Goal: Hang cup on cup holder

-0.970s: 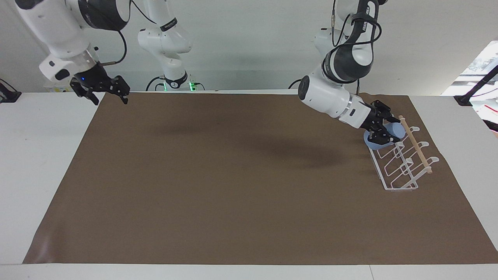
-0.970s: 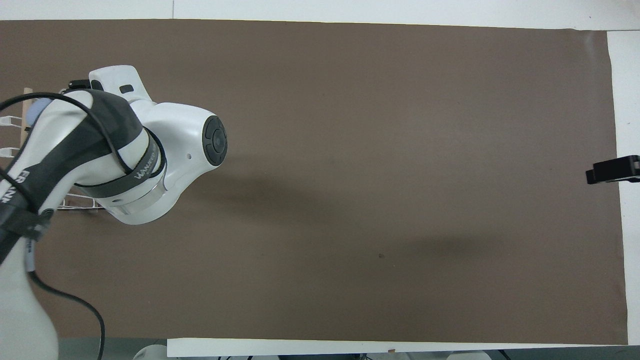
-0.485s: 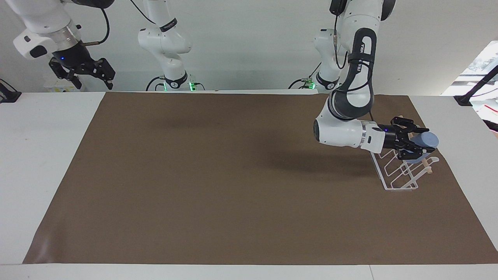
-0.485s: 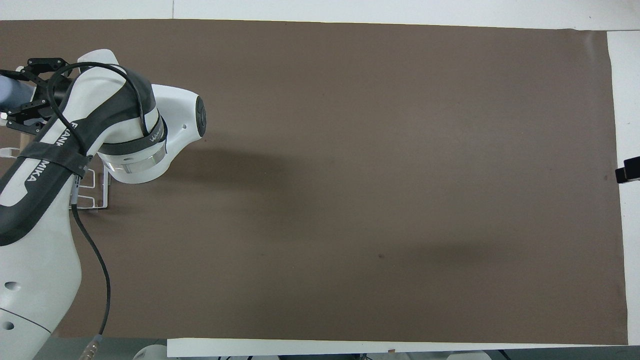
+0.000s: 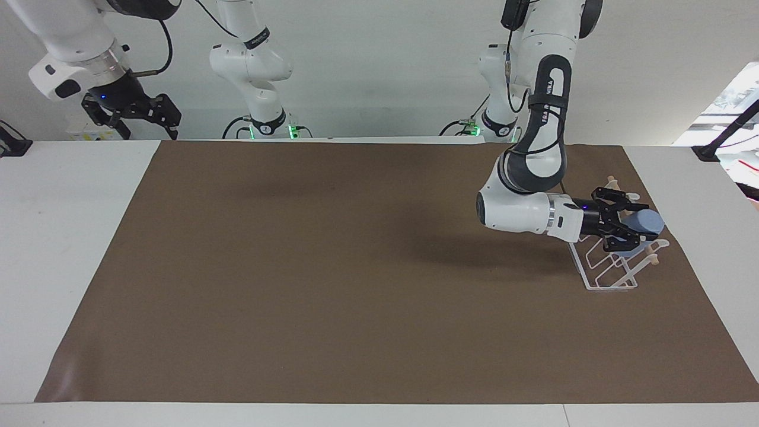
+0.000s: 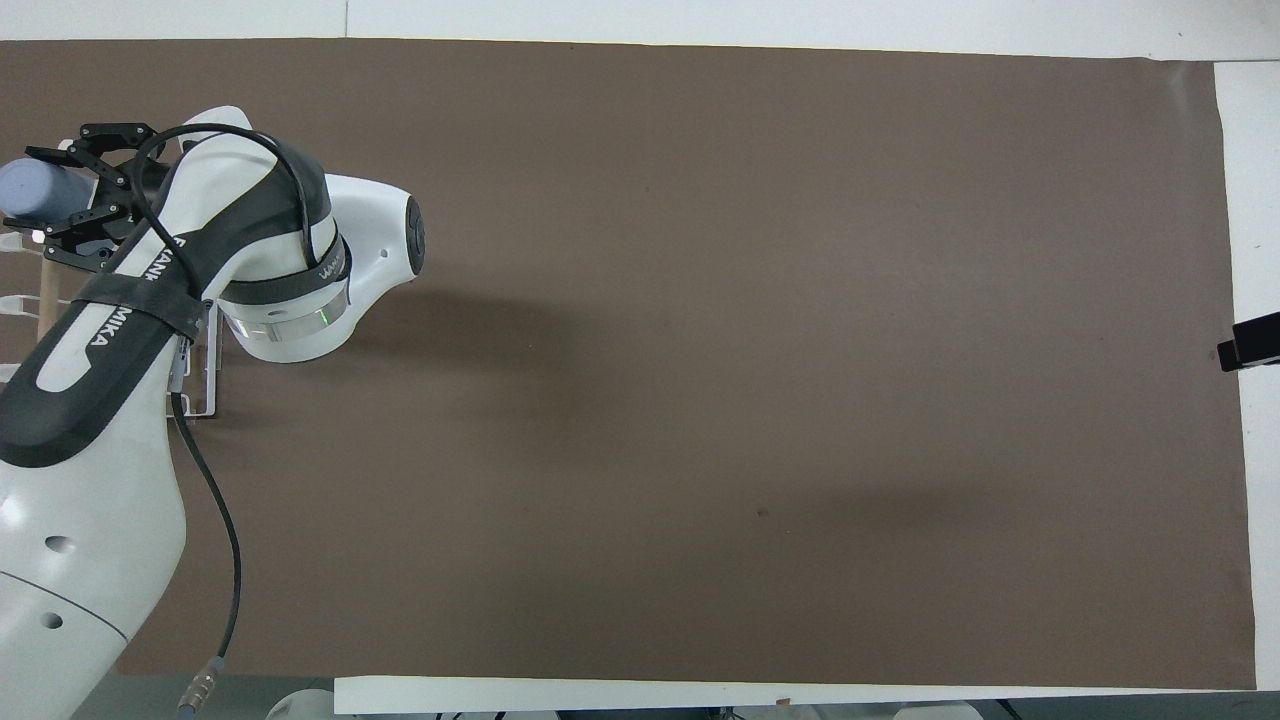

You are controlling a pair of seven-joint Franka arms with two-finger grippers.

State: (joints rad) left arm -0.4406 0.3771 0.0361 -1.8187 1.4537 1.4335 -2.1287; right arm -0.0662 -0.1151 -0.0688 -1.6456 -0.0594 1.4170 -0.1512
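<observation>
While the left gripper [image 5: 630, 227] has its fingers closed on the cup [image 5: 646, 223], you're mid-placement: the cup lies on its side in the grip, up in the air over the cup holder [image 5: 605, 270], with its closed base pointing toward the left arm's end of the table and the mouth hidden by the gripper; the holder sits on the brown mat [image 5: 356, 284] at the left arm's end, wooden dowel [image 5: 652, 258] across its top; I judge the cup isn't on a prong yet; next move calls for tipping the mouth down, lining it up over one slanted prong, lowering it on, then releasing; watch the wire loops, they look easy to snag; versus half a second ago, the cup sits slightly lower and nearer the holder, wrist barely moved; right gripper [image 5: 145, 115] waits open and empty, raised near the right arm's end; it's dropped a little since then.
</observation>
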